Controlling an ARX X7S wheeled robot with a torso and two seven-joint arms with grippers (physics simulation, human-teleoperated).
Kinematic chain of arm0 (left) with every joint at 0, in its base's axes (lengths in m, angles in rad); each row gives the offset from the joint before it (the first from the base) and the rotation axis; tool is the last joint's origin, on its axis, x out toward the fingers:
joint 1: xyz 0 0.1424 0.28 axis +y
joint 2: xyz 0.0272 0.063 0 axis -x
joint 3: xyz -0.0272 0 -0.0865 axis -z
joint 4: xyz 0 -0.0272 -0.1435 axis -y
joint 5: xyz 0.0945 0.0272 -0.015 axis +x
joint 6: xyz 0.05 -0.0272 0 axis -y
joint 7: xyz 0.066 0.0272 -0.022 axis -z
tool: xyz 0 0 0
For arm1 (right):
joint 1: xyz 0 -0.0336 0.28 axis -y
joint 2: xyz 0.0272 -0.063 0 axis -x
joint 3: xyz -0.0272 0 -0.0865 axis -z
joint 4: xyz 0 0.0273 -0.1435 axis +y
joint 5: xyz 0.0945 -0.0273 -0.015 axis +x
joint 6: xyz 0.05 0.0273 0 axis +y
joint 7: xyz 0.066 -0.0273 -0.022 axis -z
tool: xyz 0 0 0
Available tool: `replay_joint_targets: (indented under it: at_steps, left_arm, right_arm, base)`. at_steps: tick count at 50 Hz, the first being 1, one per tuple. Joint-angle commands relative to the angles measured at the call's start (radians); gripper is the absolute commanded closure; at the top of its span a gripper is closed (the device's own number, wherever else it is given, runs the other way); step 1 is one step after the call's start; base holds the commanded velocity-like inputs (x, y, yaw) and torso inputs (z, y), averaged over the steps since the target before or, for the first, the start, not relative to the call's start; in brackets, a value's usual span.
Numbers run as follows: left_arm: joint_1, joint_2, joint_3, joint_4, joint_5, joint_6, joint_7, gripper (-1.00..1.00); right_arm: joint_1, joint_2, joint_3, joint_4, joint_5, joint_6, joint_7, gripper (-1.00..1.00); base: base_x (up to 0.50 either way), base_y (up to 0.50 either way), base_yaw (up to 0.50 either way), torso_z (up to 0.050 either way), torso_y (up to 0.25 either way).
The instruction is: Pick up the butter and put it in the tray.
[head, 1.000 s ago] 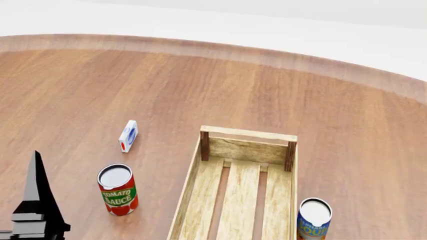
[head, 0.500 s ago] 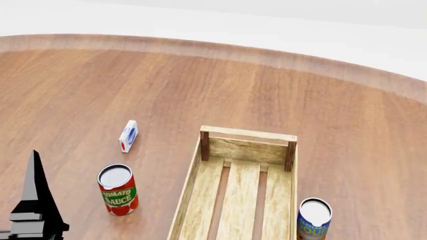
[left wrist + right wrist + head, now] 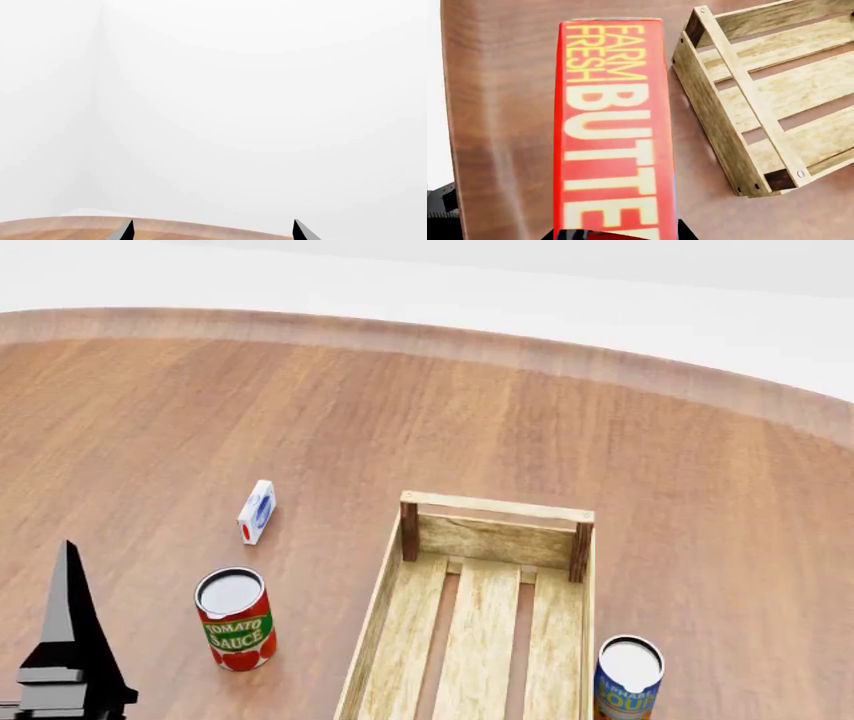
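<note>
The right end effector [image 3: 617, 235] grips the butter [image 3: 610, 130] above the counter [image 3: 500, 125], just beside the tray's [image 3: 720, 130] corner. The left end effector [image 3: 210, 231] is spread apart, holding nothing.

Butter [image 3: 610, 130]: "FARM FRESH BUTTER". Red can [image 3: 236, 620]: "TOMATO SAUCE". Blue can [image 3: 627, 680] txt unreadable.

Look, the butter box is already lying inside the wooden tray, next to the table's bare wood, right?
Not quite. The butter is not inside the tray yet. The right wrist view shows it beside the tray, outside its corner, over the bare wooden table. In the head view the tray's slats hold nothing.
</note>
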Motion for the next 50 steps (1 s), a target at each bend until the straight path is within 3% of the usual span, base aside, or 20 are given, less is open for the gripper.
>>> replay_joint_targets:
  at_steps: [1, 5, 11, 24, 29, 43, 50]
  left_arm:
    - [0.003, -0.004, 0.006, 0.009, -0.003, -0.002, -0.002, -1.00]
    - [0.000, -0.005, 0.004, 0.010, -0.011, -0.006, -0.002, -1.00]
    - [0.000, -0.010, -0.002, 0.018, -0.016, -0.011, -0.007, -1.00]
    - [0.002, -0.014, -0.002, 0.026, -0.018, -0.010, -0.013, -1.00]
    - [0.001, -0.013, 0.002, 0.020, -0.015, -0.008, -0.013, -1.00]
    - [0.000, -0.015, 0.000, 0.013, -0.018, -0.001, -0.015, -1.00]
    - [0.001, -0.019, -0.002, 0.017, -0.022, -0.002, -0.018, -1.00]
  right_arm:
    - [0.115, 0.059, 0.109, -0.113, 0.138, -0.047, 0.108, 1.00]
    - [0.098, 0.059, 0.094, -0.068, 0.064, -0.024, 0.182, 1.00]
    - [0.032, 0.059, 0.031, 0.046, 0.006, -0.241, 0.241, 1.00]
    - [0.005, 0.023, 0.010, 0.159, 0.031, -0.445, 0.338, 1.00]
    - [0.061, -0.051, 0.040, 0.171, 0.071, -0.404, 0.316, 1.00]
    - [0.412, -0.418, 0.029, 0.314, 0.207, -0.136, 0.348, 1.00]
    - [0.514, -0.508, -0.026, 0.350, 0.189, -0.045, 0.344, 1.00]
  base:
    - [0.00, 0.00, 0.00, 0.000, 0.000]
    - [0.00, 0.00, 0.00, 0.000, 0.000]
    - [0.00, 0.00, 0.00, 0.000, 0.000]
    - [0.00, 0.00, 0.00, 0.000, 0.000]
    - [0.00, 0.00, 0.00, 0.000, 0.000]
    - [0.00, 0.00, 0.00, 0.000, 0.001]
    - [0.00, 0.00, 0.00, 0.000, 0.001]
